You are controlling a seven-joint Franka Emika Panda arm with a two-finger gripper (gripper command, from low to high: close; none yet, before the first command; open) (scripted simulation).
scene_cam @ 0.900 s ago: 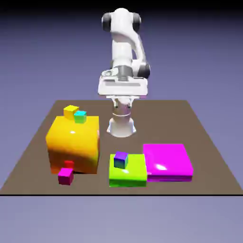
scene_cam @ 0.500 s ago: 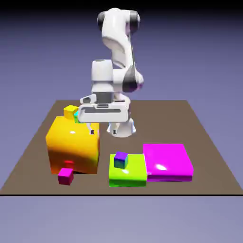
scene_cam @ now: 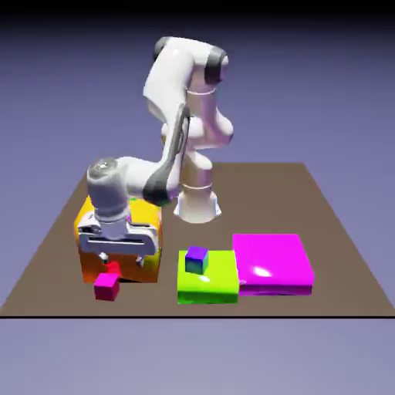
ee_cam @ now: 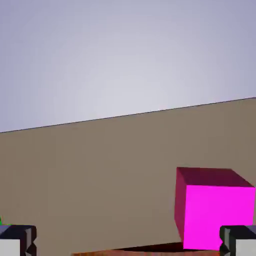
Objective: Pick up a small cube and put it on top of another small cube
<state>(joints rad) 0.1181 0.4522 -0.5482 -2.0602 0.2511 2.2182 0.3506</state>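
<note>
A brown table [scene_cam: 339, 254] sits before a plain blue-violet backdrop. Nearest the front edge, the small magenta cube [scene_cam: 106, 287] rests on the table, with its red reflection in the shiny orange block just behind it. Above them hangs the gripper [scene_cam: 116, 258], jaws spread wide and empty, close in front of the big orange block [scene_cam: 150, 231]. The magenta cube looks off-centre between the fingertips, so one finger may strike it.
</note>
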